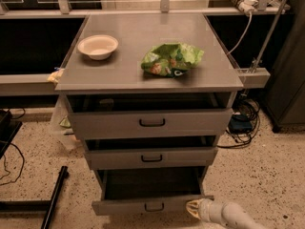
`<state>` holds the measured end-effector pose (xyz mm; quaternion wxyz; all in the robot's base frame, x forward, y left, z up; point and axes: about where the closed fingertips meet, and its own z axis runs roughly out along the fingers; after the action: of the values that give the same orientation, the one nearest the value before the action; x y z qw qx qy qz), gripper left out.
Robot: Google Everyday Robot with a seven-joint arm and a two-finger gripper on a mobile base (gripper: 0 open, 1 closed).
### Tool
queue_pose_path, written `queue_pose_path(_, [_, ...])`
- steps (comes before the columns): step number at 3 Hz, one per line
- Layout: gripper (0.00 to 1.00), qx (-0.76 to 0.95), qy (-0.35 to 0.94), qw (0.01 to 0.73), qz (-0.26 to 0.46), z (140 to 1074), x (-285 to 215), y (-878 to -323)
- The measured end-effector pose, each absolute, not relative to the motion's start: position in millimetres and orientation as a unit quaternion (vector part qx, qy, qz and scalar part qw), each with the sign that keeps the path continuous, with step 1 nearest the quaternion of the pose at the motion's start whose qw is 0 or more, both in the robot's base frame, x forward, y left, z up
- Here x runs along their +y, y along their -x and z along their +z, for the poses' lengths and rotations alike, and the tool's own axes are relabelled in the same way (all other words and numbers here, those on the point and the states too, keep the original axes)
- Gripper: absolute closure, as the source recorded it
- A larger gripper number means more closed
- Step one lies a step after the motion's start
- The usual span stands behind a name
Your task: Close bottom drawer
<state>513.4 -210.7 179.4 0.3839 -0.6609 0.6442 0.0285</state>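
bottom drawer [128, 206] sat wide open, lower centre of frame. end effector [196, 208] at its right front corner, couldn't tell its grip state tbh. off-centre shove could've skewed drawer, jammed it, or slipped off edge.

Bench [119, 73]: flat mid-grey top, no pattern.
Bowl [97, 46]: pale cream, plain.
Bag [171, 59]: bright green, with red, white and dark print patches.
Bottom drawer [119, 207]: grey front, dark loop handle, near-black interior. The two drawers above it are the same grey with dark handles.
Gripper [193, 208]: pale yellow tip on a white arm, low in view at the right end of the bottom drawer's front.
Floor [267, 175]: beige, speckled with dark and light flecks.
Cables [243, 125]: black.
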Motion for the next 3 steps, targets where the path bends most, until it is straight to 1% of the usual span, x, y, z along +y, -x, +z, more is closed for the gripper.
queue_pose_path(1, [1.0, 0.644, 0.652, 0.398, 0.02, 174, -212, -544])
queue_pose_path(3, [1.0, 0.653, 0.643, 0.399, 0.014, 159, -214, -606])
